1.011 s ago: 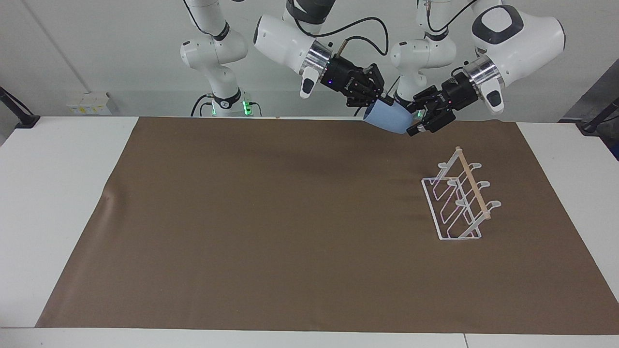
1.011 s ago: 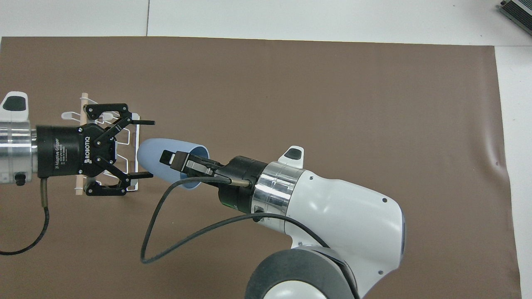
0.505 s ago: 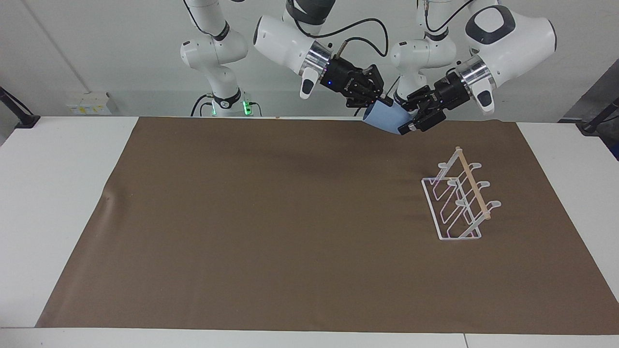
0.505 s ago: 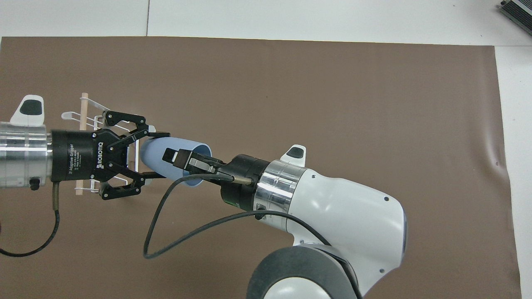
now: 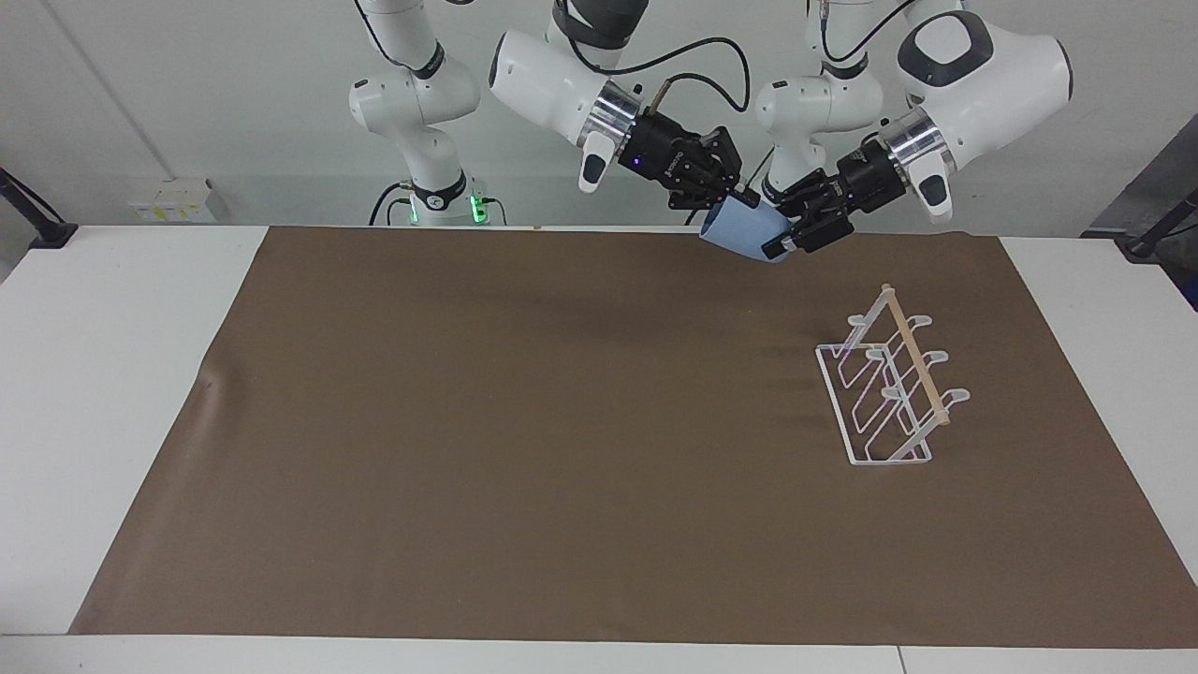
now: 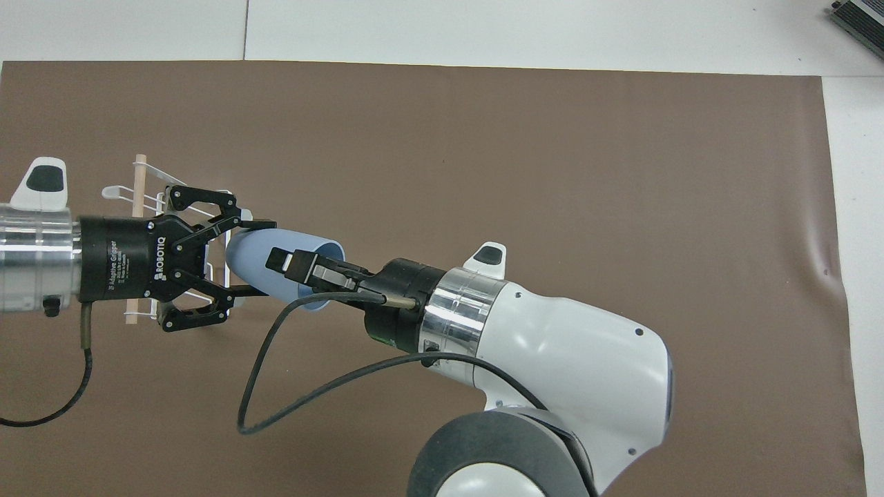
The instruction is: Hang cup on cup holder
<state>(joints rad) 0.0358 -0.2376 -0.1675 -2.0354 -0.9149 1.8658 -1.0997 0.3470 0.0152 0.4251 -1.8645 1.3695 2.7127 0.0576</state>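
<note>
The light-blue cup (image 5: 742,231) (image 6: 250,266) hangs tilted in the air between both grippers, above the mat's edge nearest the robots. My right gripper (image 5: 733,197) (image 6: 291,269) pinches its rim, with one finger along the outer wall and the other inside the mouth. My left gripper (image 5: 782,240) (image 6: 260,257) is closed around the cup's narrow base, a fingertip on each side. The white wire cup holder (image 5: 887,393) (image 6: 140,183) with its wooden dowel stands on the mat toward the left arm's end of the table. In the overhead view the left gripper covers part of it.
A brown mat (image 5: 515,421) covers most of the white table (image 5: 94,374). The right arm's cable (image 6: 276,386) loops below its wrist. A dark device (image 6: 860,17) lies at the table's corner farthest from the robots.
My left gripper has moved in from beside the cup and closed on its base. The right gripper has stayed on the rim, and the cup has barely shifted.
</note>
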